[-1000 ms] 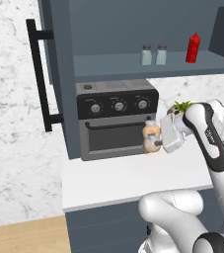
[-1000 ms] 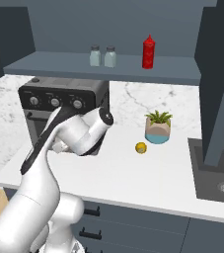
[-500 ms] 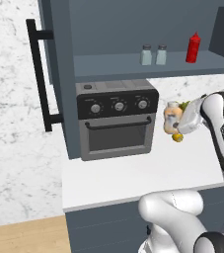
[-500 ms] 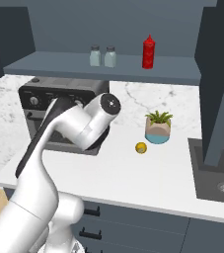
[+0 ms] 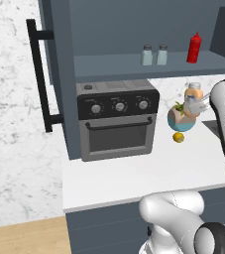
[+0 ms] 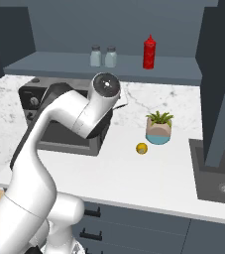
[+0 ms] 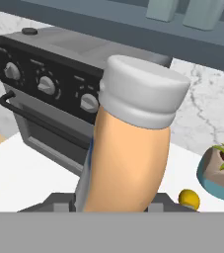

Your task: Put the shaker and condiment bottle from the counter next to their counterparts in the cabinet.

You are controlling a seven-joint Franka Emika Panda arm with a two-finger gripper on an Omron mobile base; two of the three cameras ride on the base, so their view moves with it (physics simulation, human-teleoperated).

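A robot arm's gripper (image 5: pixel 199 105) is closed on the condiment bottle (image 7: pixel 130 148), an orange bottle with a white cap, and holds it in the air above the white counter (image 5: pixel 134 173), well off the surface. In the hand view the bottle stands close to upright between the fingers, its cap at the top, with the black toaster oven (image 7: pixel 59 104) behind it. The left base view places the bottle (image 5: pixel 194 95) to the right of the oven and in front of a small potted plant (image 6: pixel 159 128); a small yellow fruit (image 6: pixel 141 148) lies on the counter just beside the plant.

Above and behind, the open cabinet (image 5: pixel 134 30) shelf (image 6: pixel 124 67) carries two pale shakers (image 6: pixel 103 56) side by side and, a little to their right, the red squeeze bottle (image 6: pixel 149 51).

Judged from this, one half of the job looks finished: two shakers on the shelf suggest the counter's shaker already sits by its twin. The second half is under way: the orange bottle is lifted but sits below shelf level, so it has yet to be raised, carried in and set down next to the red bottle.
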